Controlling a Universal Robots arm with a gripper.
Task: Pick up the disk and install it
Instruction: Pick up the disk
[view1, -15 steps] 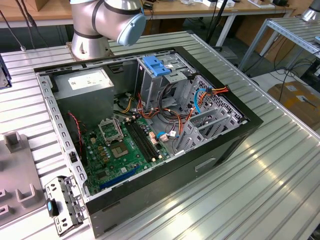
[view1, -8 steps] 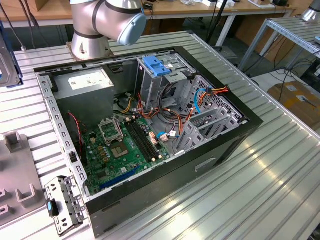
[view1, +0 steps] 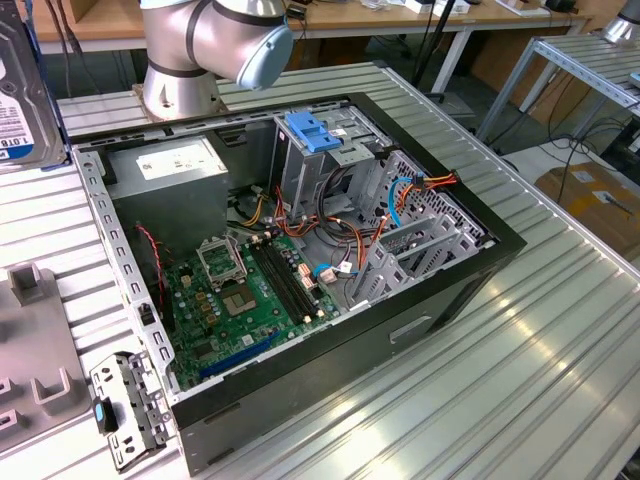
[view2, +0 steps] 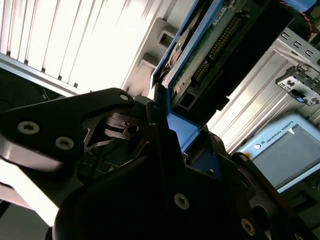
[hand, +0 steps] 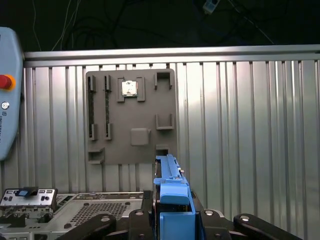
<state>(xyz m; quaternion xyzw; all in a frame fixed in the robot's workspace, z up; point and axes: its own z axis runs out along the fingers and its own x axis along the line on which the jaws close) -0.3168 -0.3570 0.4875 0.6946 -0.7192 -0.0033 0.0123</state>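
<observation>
Disk (view1: 18, 85) sits at the exterior view's far left edge, off the table, standing near upright w/ label face showing. Pick-up judged done, install not. Under it is grey tray (view1: 30, 385), then bracket (view1: 125, 412) lying flat just beside corner of case (view1: 330, 330). Case lies on its side w/ cover off, so board (view1: 240, 295) and cage (view1: 320, 140), further to the exterior view's right, face up. Judged laid so for access from above.

Gripper (hand: 172, 225) in first wrist view: jaws clamped on disk, gripping it by one end, a finger each side. Grip at the end judged to leave rest of body free to enter a bay. Disk is edge-on here, thin side to camera, long axis running straight out from gripper toward tray. Second wrist view shows circuit-board face.
</observation>
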